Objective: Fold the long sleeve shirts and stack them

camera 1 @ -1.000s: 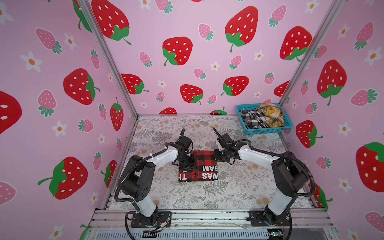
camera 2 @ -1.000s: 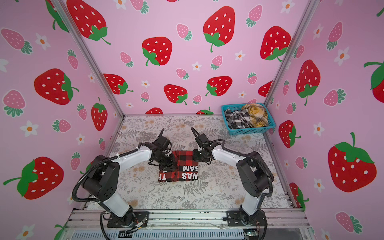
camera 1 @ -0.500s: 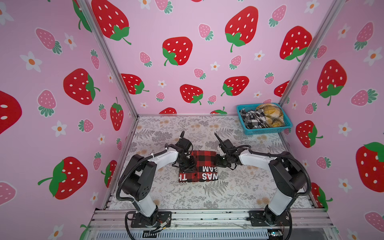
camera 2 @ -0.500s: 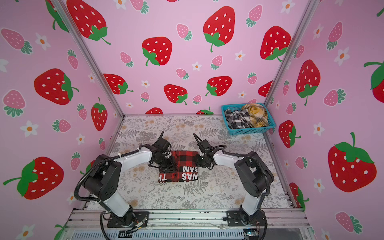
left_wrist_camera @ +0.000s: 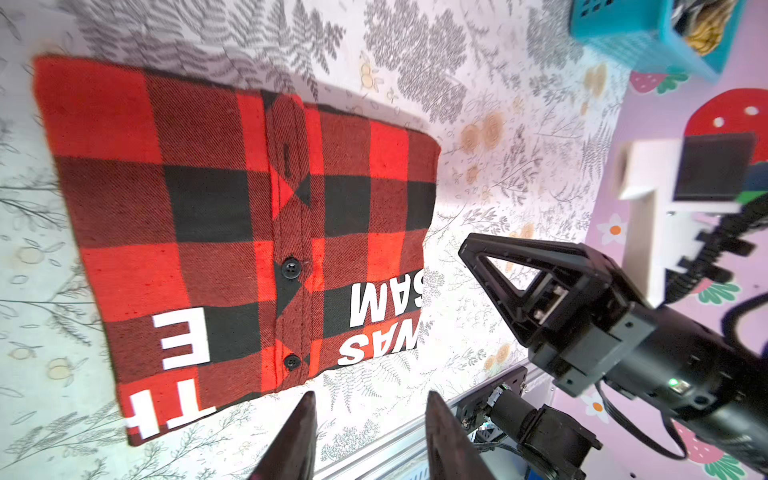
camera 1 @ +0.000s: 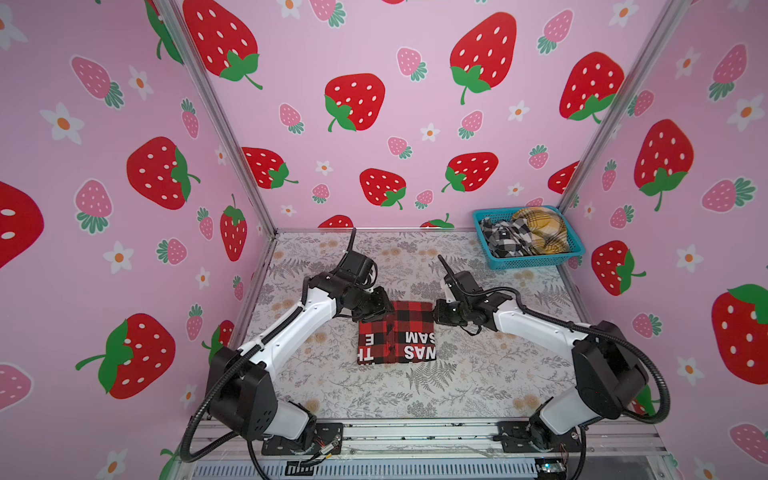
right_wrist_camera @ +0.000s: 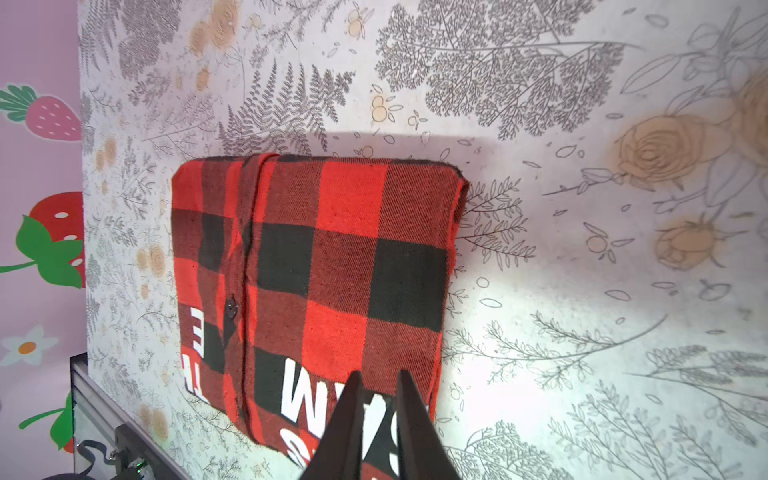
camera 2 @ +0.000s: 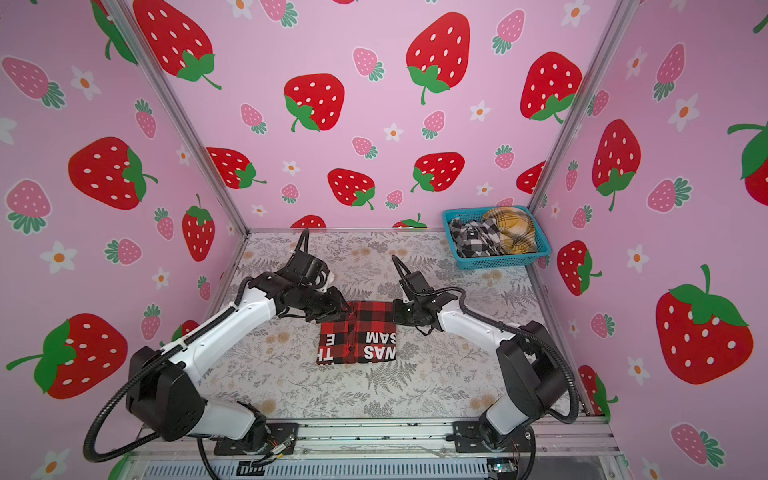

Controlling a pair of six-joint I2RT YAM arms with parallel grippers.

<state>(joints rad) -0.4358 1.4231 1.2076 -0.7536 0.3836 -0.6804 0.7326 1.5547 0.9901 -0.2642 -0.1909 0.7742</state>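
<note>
The left pincer hangs high over the far left corner of the folded red-and-black shirt. In the left wrist view its two fingers stand clearly apart, with only the bench showing between them and nothing gripped. The shirt lies flat at the middle of the leaf-printed bench as a near-square packet. Its button strip faces up and runs from far edge to near edge. White block letters sit along its near edge, upside down in both top views. The right pincer is just beside the shirt's far right corner. In the left wrist view its tip stands clear of the cloth edge. In the right wrist view its fingers are almost together, only a narrow slit between them, holding nothing. At the far right corner of the bench, well apart from both arms, stands a blue basket. It holds a crumpled black-and-white shirt on its left and a yellow shirt on its right, the two touching.
</note>
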